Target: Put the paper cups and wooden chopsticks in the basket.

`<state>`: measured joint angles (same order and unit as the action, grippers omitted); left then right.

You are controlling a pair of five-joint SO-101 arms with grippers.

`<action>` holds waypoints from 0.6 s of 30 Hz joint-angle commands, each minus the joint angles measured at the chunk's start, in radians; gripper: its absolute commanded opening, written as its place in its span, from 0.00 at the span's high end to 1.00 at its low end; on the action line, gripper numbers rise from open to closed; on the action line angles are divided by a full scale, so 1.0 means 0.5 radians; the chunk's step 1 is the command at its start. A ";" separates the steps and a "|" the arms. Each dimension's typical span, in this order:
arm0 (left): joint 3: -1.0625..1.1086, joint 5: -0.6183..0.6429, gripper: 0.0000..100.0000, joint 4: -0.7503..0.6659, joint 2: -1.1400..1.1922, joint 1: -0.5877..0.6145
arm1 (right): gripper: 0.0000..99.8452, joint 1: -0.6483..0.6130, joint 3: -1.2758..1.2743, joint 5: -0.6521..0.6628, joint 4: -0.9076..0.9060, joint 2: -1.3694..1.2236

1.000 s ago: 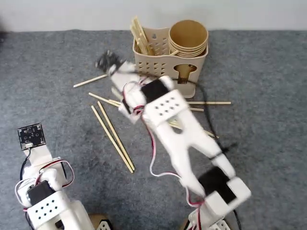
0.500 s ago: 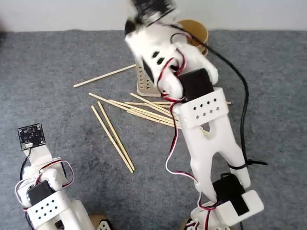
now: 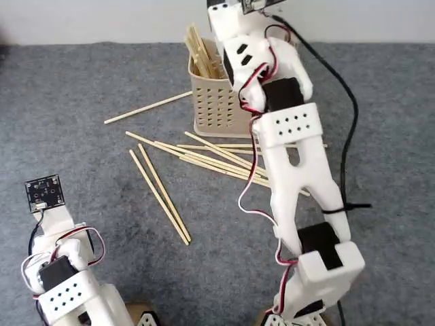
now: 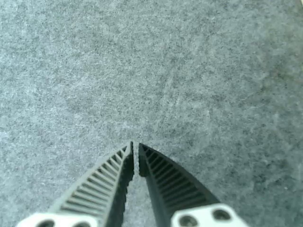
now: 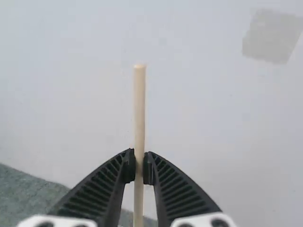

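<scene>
Surface: counter (image 3: 81,81) w/ grey felt cover; white wall (image 3: 102,20) behind.

Qty:
- 1 beige perforated basket (image 3: 216,102) at far edge. A bundle of wooden chopsticks (image 3: 202,51) stands upright in its visible compartment.
- On the felt: 1 single chopstick (image 3: 147,108), 1 parallel pair (image 3: 158,196), and a crossed pile (image 3: 204,157) of min. 4 just in front of the basket.

Obstruction: right arm (image 3: 296,170) extends over the pile and covers the rest of the basket.

Right hand (image 5: 138,163): clamped on 1 held chopstick (image 5: 138,104), upright against the wall.

Left hand (image 4: 136,153): fingers together, nothing between, over bare felt. Left arm (image 3: 61,278) sits at the near corner.
</scene>
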<state>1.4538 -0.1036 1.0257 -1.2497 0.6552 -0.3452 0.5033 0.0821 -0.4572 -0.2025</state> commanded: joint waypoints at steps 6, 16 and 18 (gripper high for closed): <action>-0.029 -0.009 0.98 -0.021 -0.040 -0.034 | 0.79 0.008 0.120 -0.163 -0.287 -0.032; -0.720 0.230 0.99 0.338 -0.025 -0.077 | 0.77 0.023 0.117 -0.325 -1.125 0.382; -0.919 0.279 0.99 0.433 -0.021 -0.089 | 0.77 0.020 0.114 -0.325 -1.352 0.474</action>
<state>1.1715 -0.0115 1.1853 -1.2497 0.6229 -0.3422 0.5033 -0.0652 -0.9866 -0.0752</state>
